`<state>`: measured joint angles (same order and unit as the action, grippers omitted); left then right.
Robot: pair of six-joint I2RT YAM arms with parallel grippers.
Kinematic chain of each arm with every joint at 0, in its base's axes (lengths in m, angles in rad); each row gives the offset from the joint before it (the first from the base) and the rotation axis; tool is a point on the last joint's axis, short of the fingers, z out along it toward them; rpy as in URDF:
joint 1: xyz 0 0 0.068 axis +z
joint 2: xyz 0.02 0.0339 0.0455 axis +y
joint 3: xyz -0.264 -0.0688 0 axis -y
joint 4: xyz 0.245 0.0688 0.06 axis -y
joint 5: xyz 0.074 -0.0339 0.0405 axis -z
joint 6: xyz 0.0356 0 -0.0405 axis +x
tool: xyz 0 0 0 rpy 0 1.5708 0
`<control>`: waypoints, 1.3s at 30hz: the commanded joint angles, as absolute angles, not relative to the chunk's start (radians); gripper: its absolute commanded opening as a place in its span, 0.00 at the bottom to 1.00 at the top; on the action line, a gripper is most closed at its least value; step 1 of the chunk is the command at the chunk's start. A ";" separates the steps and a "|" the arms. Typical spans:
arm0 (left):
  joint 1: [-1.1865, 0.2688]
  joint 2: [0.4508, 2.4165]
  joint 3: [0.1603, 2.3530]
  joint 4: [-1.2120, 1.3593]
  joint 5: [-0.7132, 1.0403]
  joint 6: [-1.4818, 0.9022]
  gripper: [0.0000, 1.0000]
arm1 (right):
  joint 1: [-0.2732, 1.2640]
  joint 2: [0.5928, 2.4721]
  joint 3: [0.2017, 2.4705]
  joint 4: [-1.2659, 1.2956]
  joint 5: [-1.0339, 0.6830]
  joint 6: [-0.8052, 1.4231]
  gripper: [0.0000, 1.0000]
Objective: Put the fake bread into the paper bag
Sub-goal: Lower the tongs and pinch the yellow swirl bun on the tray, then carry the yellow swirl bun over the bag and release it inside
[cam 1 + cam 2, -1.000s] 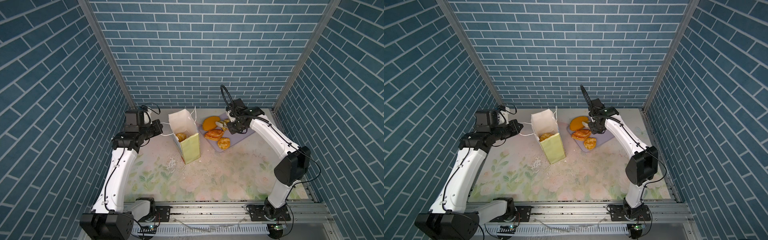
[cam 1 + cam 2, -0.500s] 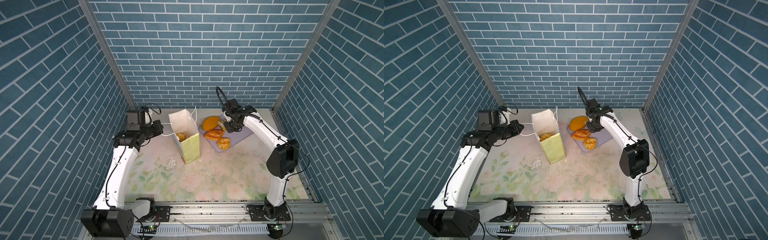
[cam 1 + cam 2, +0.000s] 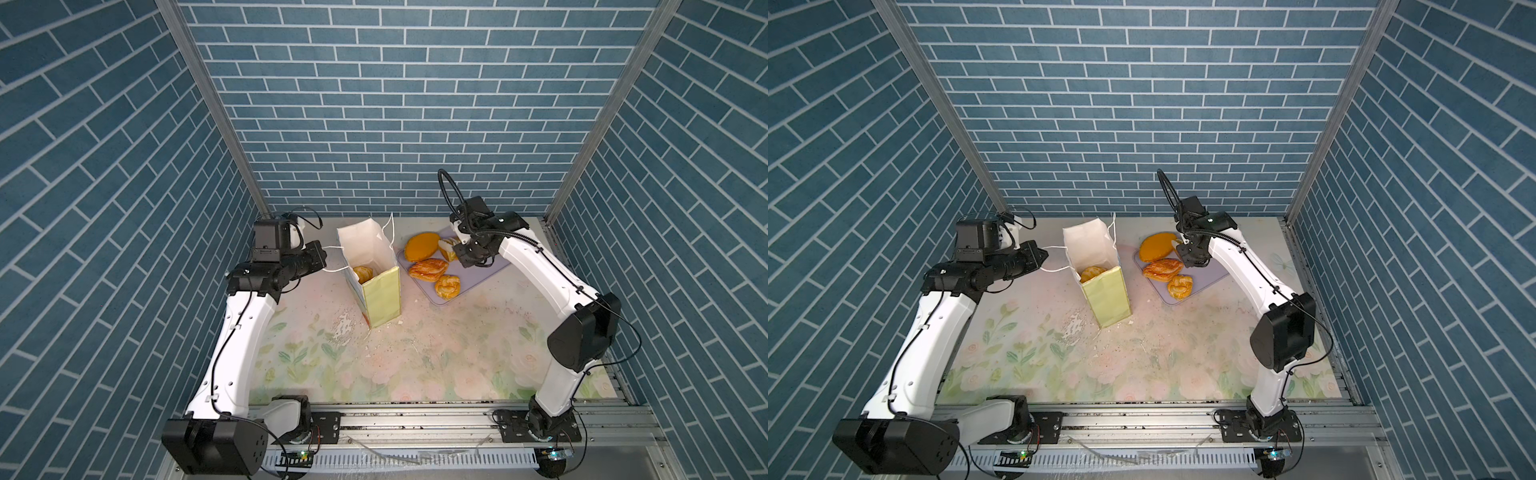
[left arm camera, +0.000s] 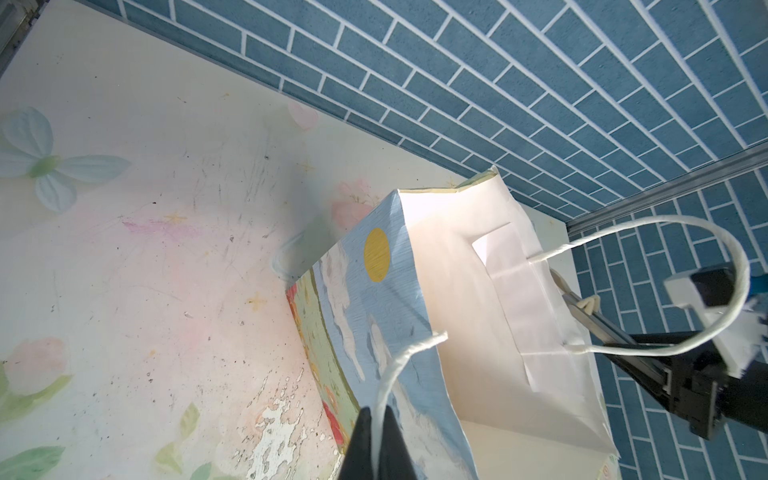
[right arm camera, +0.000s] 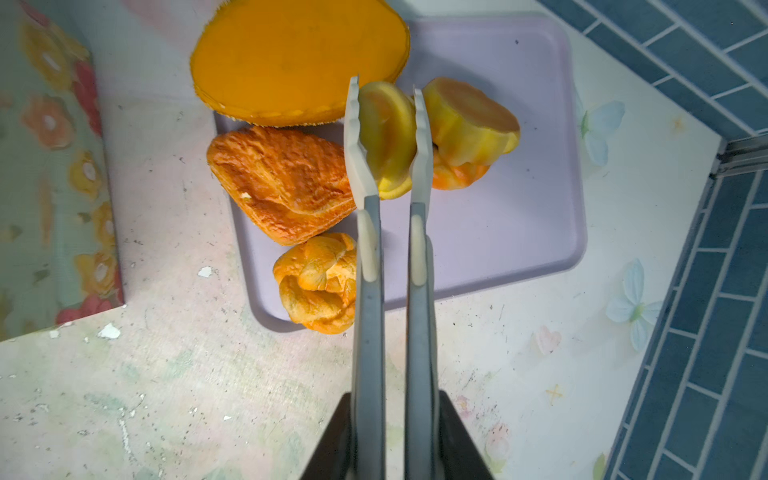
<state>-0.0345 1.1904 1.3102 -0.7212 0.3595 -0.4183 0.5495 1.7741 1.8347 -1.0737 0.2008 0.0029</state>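
From above, in both top views, the tall paper bag (image 3: 379, 293) with pale green sides and a white lining stands open on the flower-printed table (image 3: 415, 365), with a glossy golden pastry (image 3: 363, 273) lying inside it. The left gripper (image 3: 321, 259) sits just beside the bag at its white cord handle (image 3: 332, 248). The right gripper (image 3: 452, 249) hangs over the flat lilac rectangular tray (image 3: 478, 277), where a flat round orange bun (image 3: 421, 246), a flaky red-brown turnover (image 3: 427, 269) and a knotted golden roll (image 3: 447, 286) lie. How either claw stands I cannot tell from up here. The left wrist view settles one: the black fingertips (image 4: 365, 432) are pinched tight on the cord, and the bag's blue-sky-and-clouds face shows only here. The right wrist view settles the other: the grey fingers (image 5: 370, 249) clasp a small yellow-orange round roll (image 5: 386, 137) from both sides, with a second yellow roll (image 5: 469, 120) just beside it over the tray.
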 commanded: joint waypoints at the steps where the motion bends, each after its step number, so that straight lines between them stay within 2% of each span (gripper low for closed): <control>1: -0.028 1.196 1.332 -0.718 0.362 -0.409 0.08 | 0.563 1.678 1.837 -1.093 0.246 0.006 0.17; 6: -0.028 1.199 1.334 -0.712 0.370 -0.409 0.08 | 0.575 1.601 1.885 -1.103 0.257 0.024 0.17; 12: -0.029 1.197 1.330 -0.706 0.377 -0.410 0.08 | 0.621 1.549 2.056 -1.110 0.246 0.005 0.16; 17: -0.029 1.195 1.325 -0.705 0.379 -0.410 0.08 | 0.696 1.601 2.270 -1.134 0.225 -0.056 0.15; 23: -0.029 1.190 1.322 -0.706 0.379 -0.412 0.08 | 0.794 1.706 2.494 -1.147 0.059 -0.105 0.15; 29: -0.029 1.186 1.314 -0.700 0.378 -0.413 0.08 | 0.894 1.760 2.502 -1.162 0.020 -0.140 0.14; 39: -0.029 1.184 1.308 -0.700 0.377 -0.410 0.08 | 0.928 1.831 2.388 -1.181 0.049 -0.136 0.18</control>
<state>-0.0345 1.1915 1.3102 -0.7193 0.3679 -0.4187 0.9230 1.8297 2.3814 -1.1999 0.0380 -0.1040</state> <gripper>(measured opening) 0.078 0.273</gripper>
